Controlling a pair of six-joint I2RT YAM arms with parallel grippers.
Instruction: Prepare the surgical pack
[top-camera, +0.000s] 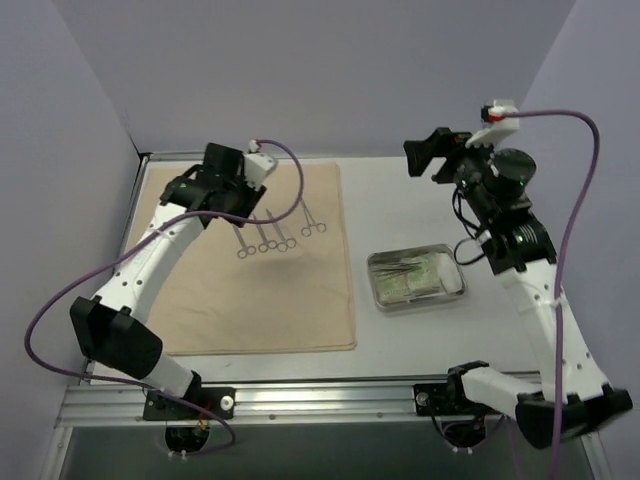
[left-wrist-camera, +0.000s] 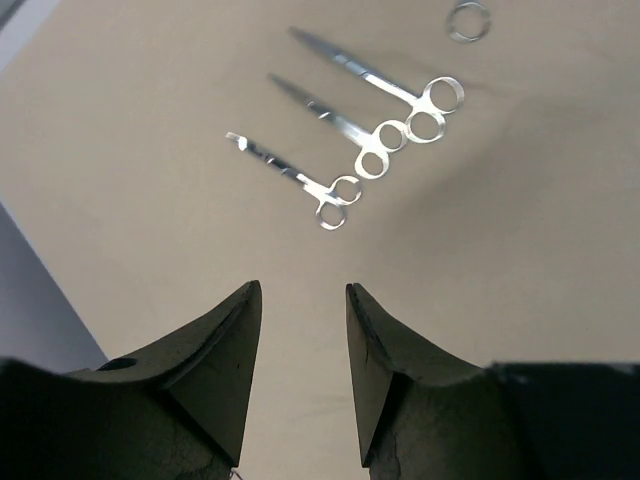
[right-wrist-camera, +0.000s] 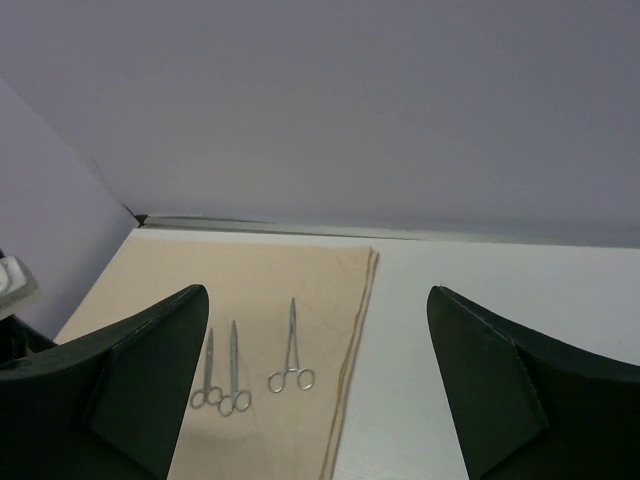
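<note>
My left gripper (left-wrist-camera: 302, 290) and right gripper (right-wrist-camera: 318, 292) are matte black, the cloth (top-camera: 250, 300) plain beige, the forceps (left-wrist-camera: 290, 172) shiny silver, the tray (top-camera: 420, 303) silvery steel with pale green packets (top-camera: 408, 282), the table (top-camera: 400, 200) white, the walls (top-camera: 320, 70) lavender, my cables (top-camera: 573, 228) purple.

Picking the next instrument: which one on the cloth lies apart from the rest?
The forceps nearest the cloth's right edge; the other three instruments lie close together in a row to its left.
</note>
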